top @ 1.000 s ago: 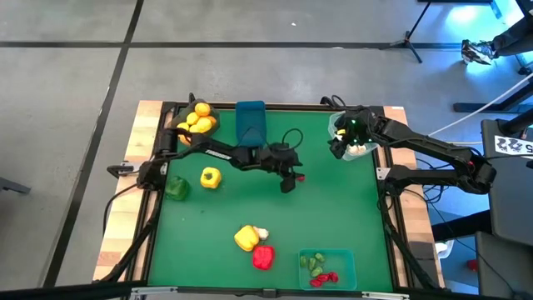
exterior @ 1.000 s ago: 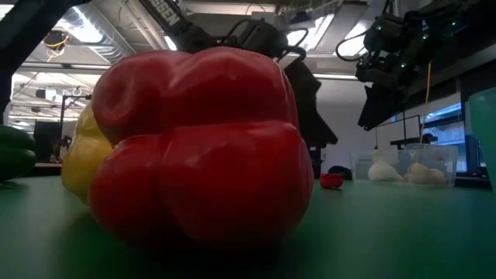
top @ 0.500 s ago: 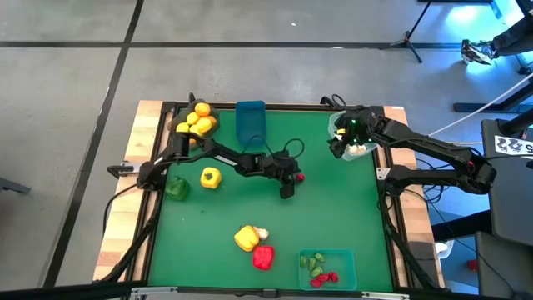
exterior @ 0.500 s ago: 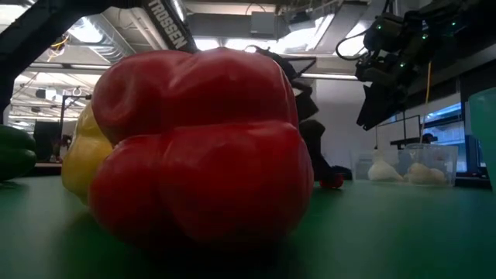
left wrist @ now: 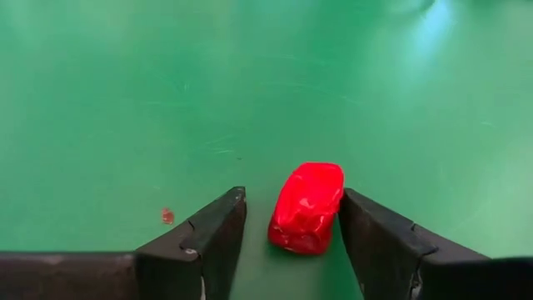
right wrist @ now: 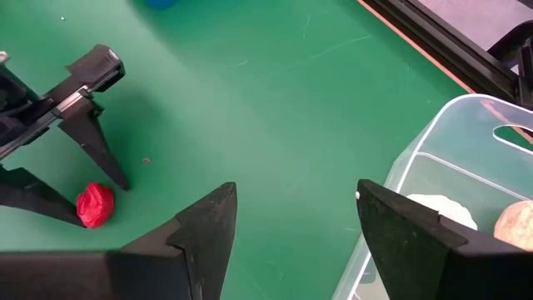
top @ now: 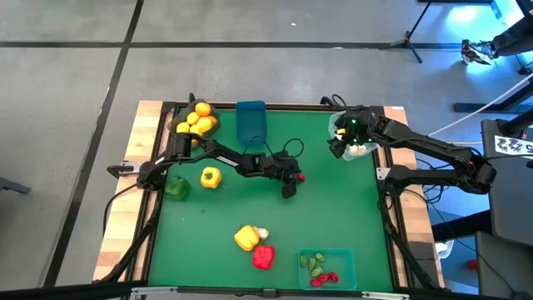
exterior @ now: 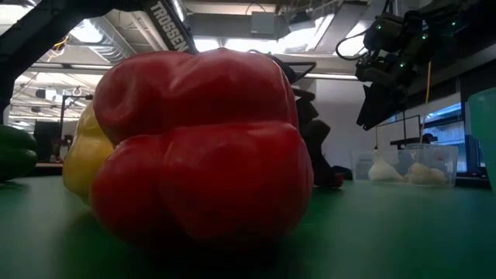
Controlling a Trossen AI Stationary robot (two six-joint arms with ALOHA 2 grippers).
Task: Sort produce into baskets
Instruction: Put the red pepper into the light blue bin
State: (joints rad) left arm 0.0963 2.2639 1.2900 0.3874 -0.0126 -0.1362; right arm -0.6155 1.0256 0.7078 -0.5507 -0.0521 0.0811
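Observation:
A small red piece (left wrist: 306, 207) lies on the green mat near the table's middle (top: 299, 177). My left gripper (left wrist: 291, 196) is down at the mat, open, slanting downward, with one finger on each side of the piece. My right gripper (right wrist: 291, 225) hangs open and empty above the mat, beside the clear basket (top: 354, 137) at the far right, which holds white pieces (right wrist: 441, 208). On the mat lie a yellow pepper (top: 211, 177), a green pepper (top: 176, 188), and near the front a yellow pepper (top: 246, 238), a white piece (top: 261, 233) and a red pepper (top: 262, 257). My left gripper has the small red piece between its open fingers. The piece lies on the mat, close against one finger (left wrist: 366, 242) and with a gap to the other (left wrist: 218, 233). Whether that finger touches it, I cannot tell.
A dark basket of yellow-orange fruit (top: 196, 119) and a blue basket (top: 250, 121) stand at the far edge. A teal basket (top: 327, 268) with green and red bits sits at the near edge. Bare mat lies in the middle right. The red pepper (exterior: 201, 147) fills the low view.
My left gripper has come down to the mat and now stands with its fingers on either side of the small red piece. The piece has stayed where it was. My right arm has kept still.

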